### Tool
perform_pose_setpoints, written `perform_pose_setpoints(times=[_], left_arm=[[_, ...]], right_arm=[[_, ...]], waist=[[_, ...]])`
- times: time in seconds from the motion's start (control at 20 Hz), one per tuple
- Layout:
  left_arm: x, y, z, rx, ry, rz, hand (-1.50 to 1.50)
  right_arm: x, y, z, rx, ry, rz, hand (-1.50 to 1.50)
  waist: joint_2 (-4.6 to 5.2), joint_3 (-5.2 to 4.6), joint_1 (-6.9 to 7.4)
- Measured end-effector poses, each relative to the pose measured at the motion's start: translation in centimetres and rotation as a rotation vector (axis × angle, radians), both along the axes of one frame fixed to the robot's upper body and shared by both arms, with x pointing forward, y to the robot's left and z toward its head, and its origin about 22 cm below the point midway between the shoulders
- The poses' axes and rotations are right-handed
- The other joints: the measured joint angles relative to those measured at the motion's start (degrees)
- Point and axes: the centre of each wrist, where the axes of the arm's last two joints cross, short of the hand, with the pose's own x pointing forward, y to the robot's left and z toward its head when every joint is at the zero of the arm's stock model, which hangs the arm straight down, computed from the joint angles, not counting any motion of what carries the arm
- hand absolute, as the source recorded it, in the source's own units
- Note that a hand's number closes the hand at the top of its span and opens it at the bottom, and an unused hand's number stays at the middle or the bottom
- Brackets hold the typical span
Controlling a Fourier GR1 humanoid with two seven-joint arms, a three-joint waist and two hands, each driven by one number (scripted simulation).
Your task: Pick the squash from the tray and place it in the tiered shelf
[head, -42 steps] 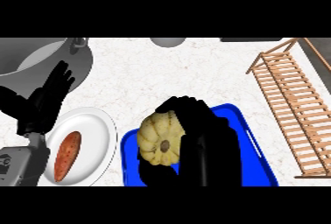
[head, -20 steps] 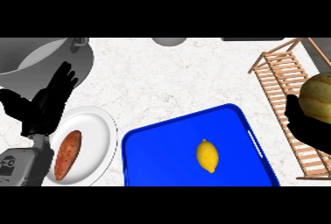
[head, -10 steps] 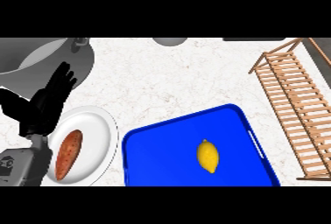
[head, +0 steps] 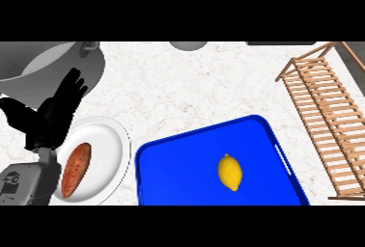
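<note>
Squash out of sight; tray holds only a lemon.

The blue tray [head: 178, 173] at five o'clock carries just a yellow lemon [head: 229, 172]; no squash shows there or on the wooden shelf [head: 324, 116] at three o'clock. The left hand [head: 53, 113] rests at nine o'clock, fingers straight and apart, beside a plate [head: 107, 140] with a sweet potato [head: 75, 169]. The right hand is out of view. A squash would likely be heavy, hard and smooth-skinned, best cupped around its widest part.
</note>
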Motion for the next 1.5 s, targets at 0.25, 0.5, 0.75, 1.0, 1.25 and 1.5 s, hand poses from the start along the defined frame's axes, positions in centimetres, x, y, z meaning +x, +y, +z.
perform_pose_setpoints(times=[0.25, 0.5, 0.75, 1.0, 1.25, 1.5], left_arm=[[0.0, 0.1, -0.3, 0.001, -0.008, -0.007, 0.00], [0.5, -0.1, 0.3, 0.000, -0.014, -0.010, 0.00], [0.3, -0.4, -0.1, 0.003, -0.008, -0.009, 0.00], [-0.2, 0.4, -0.2, 0.002, -0.003, -0.006, 0.00], [-0.3, 0.4, 0.0, 0.000, 0.001, 0.015, 0.00], [-0.4, 0.7, -0.2, 0.001, 0.005, 0.017, 0.00]], right_arm=[[0.1, -2.3, -1.6, 0.034, -0.004, -0.114, -1.50], [1.2, -4.9, -3.0, 0.024, -0.096, -0.157, -1.50], [1.4, -7.5, -2.3, 0.017, -0.209, -0.163, -1.50], [0.0, -9.4, -1.2, 0.079, -0.215, -0.121, -1.50], [-3.4, -12.5, -0.2, 0.200, -0.160, -0.056, -1.50], [-8.7, -15.5, 1.5, 0.239, -0.158, -0.033, -1.50]], waist=[[0.06, 0.00, 0.18], [0.10, 0.01, 0.29], [0.06, 0.00, 0.23], [-0.04, -0.02, -0.07], [-0.24, -0.03, -0.77], [-0.28, -0.03, -1.16]])
